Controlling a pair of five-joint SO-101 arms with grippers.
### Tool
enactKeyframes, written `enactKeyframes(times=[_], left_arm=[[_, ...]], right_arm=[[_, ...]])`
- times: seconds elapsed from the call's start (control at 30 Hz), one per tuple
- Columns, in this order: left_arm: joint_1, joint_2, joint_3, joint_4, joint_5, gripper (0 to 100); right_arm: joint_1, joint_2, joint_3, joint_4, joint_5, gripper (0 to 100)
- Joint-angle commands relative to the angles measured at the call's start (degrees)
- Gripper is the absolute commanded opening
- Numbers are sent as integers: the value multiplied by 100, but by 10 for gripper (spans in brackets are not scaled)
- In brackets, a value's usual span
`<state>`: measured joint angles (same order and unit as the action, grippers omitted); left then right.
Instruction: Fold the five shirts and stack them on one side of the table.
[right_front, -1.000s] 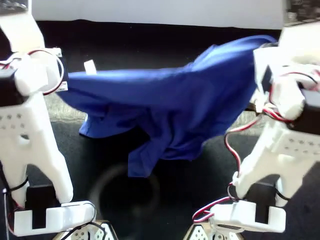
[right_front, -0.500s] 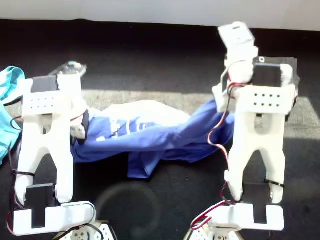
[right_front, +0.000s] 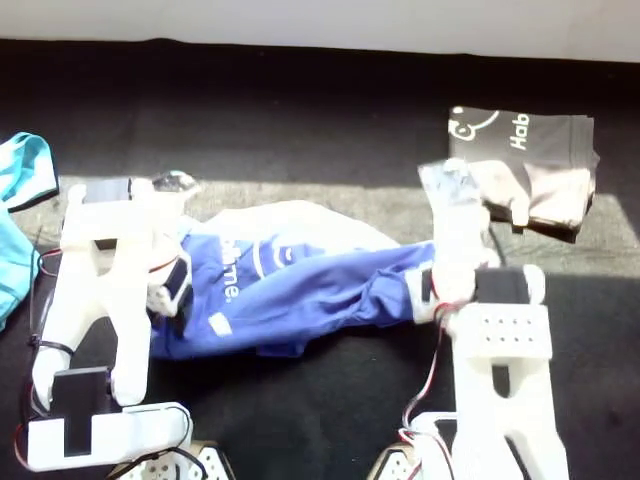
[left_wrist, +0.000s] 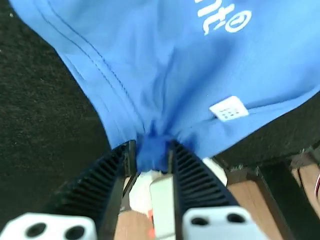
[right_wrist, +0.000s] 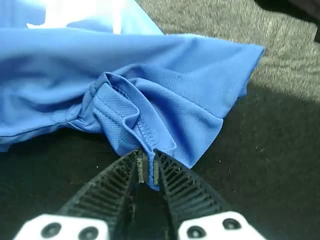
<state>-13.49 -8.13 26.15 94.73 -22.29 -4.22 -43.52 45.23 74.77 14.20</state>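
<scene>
On the dark surface (right_front: 300, 110) the blue shirt (right_front: 300, 285) lay bunched across mid-frame in the high view, stretched between my arms. A folded dark shirt (right_front: 525, 150) sat at upper right, a teal shirt (right_front: 25, 165) at the left edge. My left claw (left_wrist: 150, 148) was opening around a gathered edge of the blue shirt, and my right claw (right_wrist: 146, 157) was pinched tight on a hem fold.

The blue shirt (right_front: 310, 285) lies bunched in a long band on the dark desk (right_front: 300, 110) between my two tools. My left tool (right_front: 172, 290) is at its printed end and my right tool (right_front: 425, 292) at the other. Beyond my right tool sits a folded dark shirt (right_front: 530, 140), a pale cloth (right_front: 550, 195) touching it. A teal shirt (right_front: 20, 185) lies well outside my left tool.
</scene>
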Motion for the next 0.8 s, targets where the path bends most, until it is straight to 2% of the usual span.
enactKeyframes(times=[0.0,0.17,0.27,0.37,0.57,0.77], left_arm=[[40,-198,-242,501,-404,222],[-84,-163,-1165,659,-677,223],[136,-136,-1279,651,-686,224],[673,-136,-796,651,-765,224],[1824,-136,505,571,-2198,224],[1903,-4,910,-484,-2119,224]], right_arm=[[453,-426,514,-119,9,6],[1727,-576,664,-127,686,6],[2149,-541,664,-127,949,6],[2176,-541,673,-127,985,6],[2167,-532,664,-207,993,6],[2167,-541,637,-189,985,6]])
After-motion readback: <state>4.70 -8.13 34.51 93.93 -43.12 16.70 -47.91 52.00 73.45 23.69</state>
